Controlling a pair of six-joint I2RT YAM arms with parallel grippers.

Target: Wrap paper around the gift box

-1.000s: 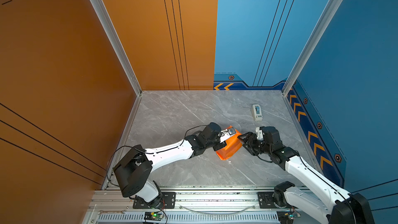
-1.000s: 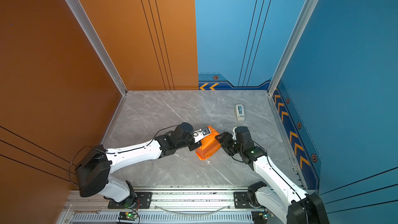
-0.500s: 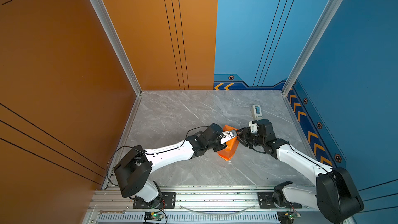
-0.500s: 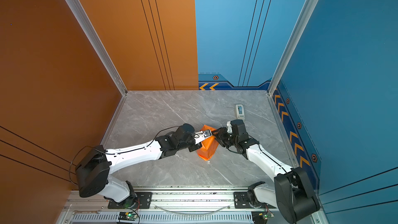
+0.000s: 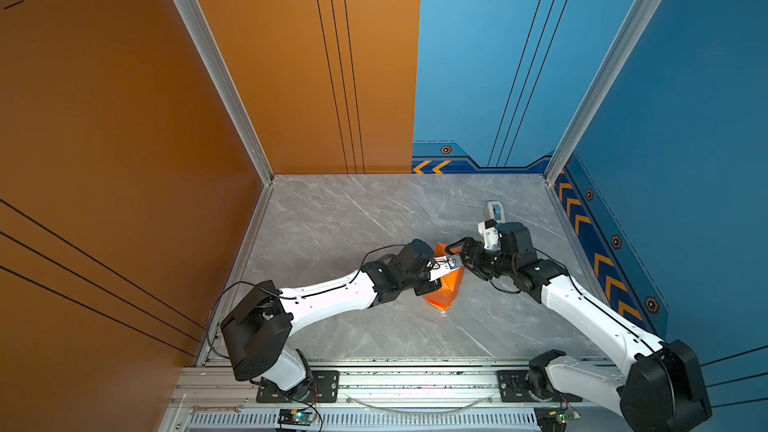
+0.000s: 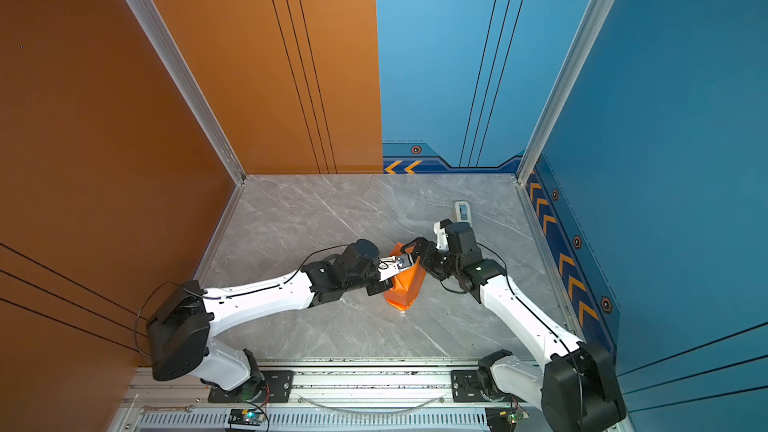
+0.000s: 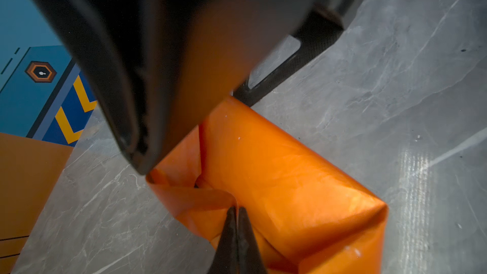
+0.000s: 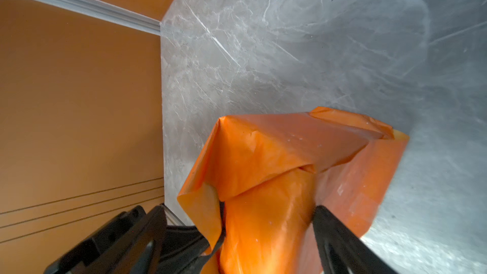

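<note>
The paper (image 5: 444, 292) (image 6: 404, 286) is folded orange side out into a creased parcel standing on edge on the marble floor. The gift box is hidden inside it. My left gripper (image 7: 236, 210) (image 5: 434, 284) is shut on a thin upright fold of the paper (image 7: 276, 180). My right gripper (image 8: 271, 229) (image 5: 456, 253) (image 6: 409, 250) is open, its fingers (image 8: 329, 228) standing wide on either side of the parcel's far end. A loose flap of paper (image 8: 208, 212) hangs in front of the other finger.
A small white-grey tape dispenser (image 5: 494, 211) (image 6: 462, 211) lies on the floor behind my right wrist. Orange wall panels close the left and the back's left half, blue ones the back's right half and the right. A metal rail (image 5: 395, 380) runs along the front edge.
My right gripper came in from the parcel's right side to its far end and opened wide around it. The parcel now stands more on edge. My left gripper kept its hold.
</note>
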